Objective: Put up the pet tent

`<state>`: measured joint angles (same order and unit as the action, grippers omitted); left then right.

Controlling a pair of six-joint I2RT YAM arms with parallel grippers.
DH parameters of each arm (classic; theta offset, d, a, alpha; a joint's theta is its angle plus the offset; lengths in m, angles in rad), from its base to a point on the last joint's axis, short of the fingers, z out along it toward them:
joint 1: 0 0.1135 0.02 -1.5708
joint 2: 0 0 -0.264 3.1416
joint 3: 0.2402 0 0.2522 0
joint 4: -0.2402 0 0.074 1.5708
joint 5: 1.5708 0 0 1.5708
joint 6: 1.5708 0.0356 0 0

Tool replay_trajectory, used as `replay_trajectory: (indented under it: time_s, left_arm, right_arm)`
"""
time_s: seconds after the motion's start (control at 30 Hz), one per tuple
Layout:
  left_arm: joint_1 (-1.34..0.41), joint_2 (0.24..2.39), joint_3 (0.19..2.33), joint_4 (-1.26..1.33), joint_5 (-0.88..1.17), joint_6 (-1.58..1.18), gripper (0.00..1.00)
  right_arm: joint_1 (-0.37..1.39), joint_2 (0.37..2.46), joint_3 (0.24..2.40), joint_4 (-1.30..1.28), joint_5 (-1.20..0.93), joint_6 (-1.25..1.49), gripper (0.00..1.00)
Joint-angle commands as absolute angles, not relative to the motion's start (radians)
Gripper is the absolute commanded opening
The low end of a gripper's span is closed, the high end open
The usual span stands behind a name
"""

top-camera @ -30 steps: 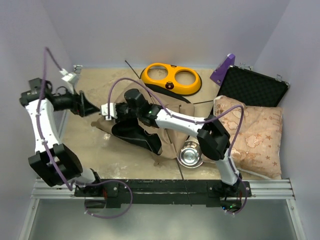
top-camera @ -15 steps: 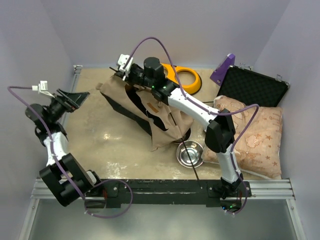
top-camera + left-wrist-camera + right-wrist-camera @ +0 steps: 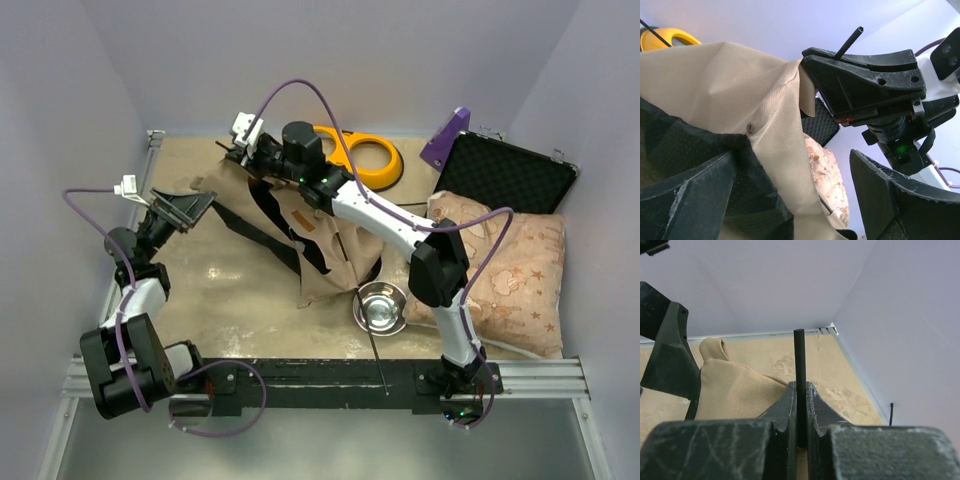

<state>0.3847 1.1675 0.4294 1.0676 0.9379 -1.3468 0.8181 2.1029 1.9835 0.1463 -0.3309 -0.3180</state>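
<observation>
The right gripper [image 3: 799, 400] is clamped tight on a thin, round black pole [image 3: 799, 360], which stands straight up between its matte, scuffed black fingers [image 3: 785, 405]. Just below the grip, the pet tent [image 3: 300, 225] hangs as a loose drape of tan fabric with a visible ribbed weave. It is peaked at the gripper and spreads down to the mottled sandy table [image 3: 220, 290] at mid-table. Folds open onto a black, dimpled inner lining [image 3: 685, 150], and a small brown label [image 3: 307, 224] sits on the outer face. The left gripper [image 3: 185, 208] has its jaws spread wide with nothing held, just beside the tent's left edge. A round steel bowl [image 3: 380, 308] lies near the tent's lower right, and a glossy yellow feeder [image 3: 372, 160] lies behind it.
</observation>
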Motion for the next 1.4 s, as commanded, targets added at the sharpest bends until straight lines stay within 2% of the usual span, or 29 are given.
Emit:
replay_trajectory:
  time_s: [0.0, 0.07, 0.17, 0.2, 0.33, 0.4, 0.5, 0.57, 0.87, 1.03, 1.37]
  left_arm:
    - [0.353, 1.201, 0.457, 1.042, 0.879, -1.319, 0.95]
    - [0.353, 1.245, 0.483, 1.054, 0.870, -1.319, 0.85]
    - [0.354, 1.284, 0.518, 1.061, 0.858, -1.327, 0.54]
    - [0.357, 1.295, 0.531, 1.075, 0.856, -1.327, 0.39]
    - [0.370, 1.301, 0.555, 1.091, 0.853, -1.306, 0.02]
    - [0.373, 1.281, 0.596, 1.001, 0.841, -1.235, 0.00]
    - [0.371, 1.212, 0.710, 0.682, 0.837, -0.889, 0.00]
    - [0.373, 1.189, 0.748, 0.579, 0.870, -0.746, 0.00]
    - [0.374, 1.249, 0.926, 0.119, 1.201, -0.159, 0.00]
    - [0.377, 1.269, 0.982, -0.078, 1.284, -0.005, 0.00]
    - [0.385, 1.278, 0.966, -0.095, 1.413, 0.072, 0.00]
  right_arm:
    - [0.821, 2.080, 1.970, 0.221, -0.299, -0.282, 0.00]
    - [0.825, 2.080, 1.959, 0.225, -0.299, -0.279, 0.00]
    - [0.831, 2.069, 1.933, 0.238, -0.298, -0.279, 0.00]
    - [0.831, 2.060, 1.912, 0.239, -0.298, -0.285, 0.00]
    - [0.833, 2.037, 1.865, 0.213, -0.319, -0.320, 0.00]
    - [0.833, 2.030, 1.850, 0.161, -0.359, -0.360, 0.00]
    - [0.833, 2.014, 1.832, 0.080, -0.399, -0.422, 0.00]
    - [0.834, 2.005, 1.827, 0.020, -0.425, -0.472, 0.00]
    - [0.848, 2.002, 1.853, -0.137, -0.488, -0.538, 0.00]
    - [0.848, 1.970, 1.812, -0.121, -0.496, -0.506, 0.00]
    - [0.827, 1.944, 1.767, -0.112, -0.480, -0.419, 0.00]
